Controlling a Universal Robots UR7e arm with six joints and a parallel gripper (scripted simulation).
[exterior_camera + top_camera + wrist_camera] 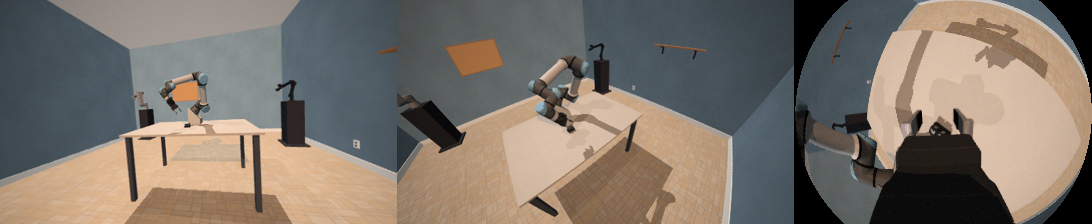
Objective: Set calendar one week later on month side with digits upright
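spreads beneath everything as the table (532,159) (159,129) (1034,130). bends above it as the arm (553,71) (182,79) (834,140), angled down, probably to line up a grasp. hangs wide open and empty at its end as the tool (569,124) (179,112) (937,115), likely leaving room for a cube. sits small and dark on the table, below the fingers, as the calendar (571,129) (187,125) (939,130); cannot tell digits.
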